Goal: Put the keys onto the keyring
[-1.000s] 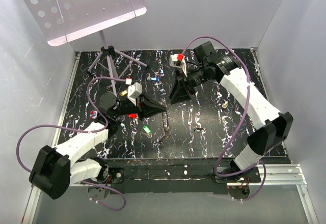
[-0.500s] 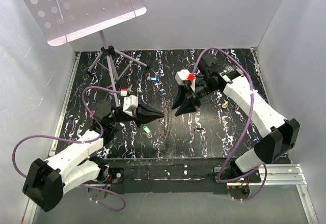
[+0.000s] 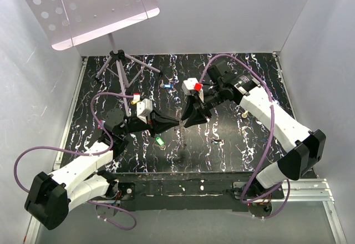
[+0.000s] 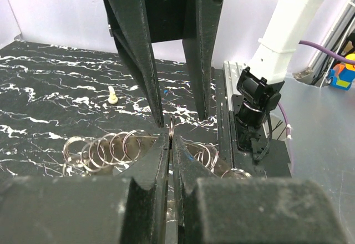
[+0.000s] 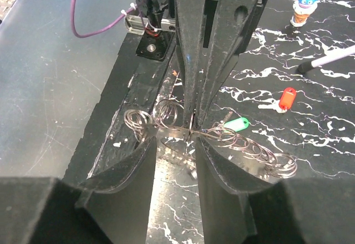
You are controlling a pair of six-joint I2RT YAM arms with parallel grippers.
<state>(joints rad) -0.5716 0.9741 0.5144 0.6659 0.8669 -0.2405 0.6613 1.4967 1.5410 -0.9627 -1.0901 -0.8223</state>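
Note:
The keyring (image 5: 173, 131) is a flat silvery ring hung with several wire loops. It is held up on edge above the table, and shows as a thin streak in the top view (image 3: 181, 135). My left gripper (image 3: 176, 124) is shut on its rim, seen edge-on in the left wrist view (image 4: 172, 126). My right gripper (image 3: 186, 122) is open, its fingers (image 4: 145, 55) straddling the ring from the far side and not touching it. A green key (image 3: 160, 141) and a red key (image 5: 287, 98) lie below on the table. A blue key (image 3: 169, 86) lies further back.
A small brass knob (image 3: 244, 112) stands right of centre. A music stand's tripod (image 3: 119, 62) stands at the back left, its perforated desk overhead. A small toy figure (image 5: 304, 5) stands near the left arm. Grey walls close in three sides.
The right gripper has come down and left until its open fingers meet the left gripper's tip. The left gripper shifted slightly and now holds the keyring up off the table.

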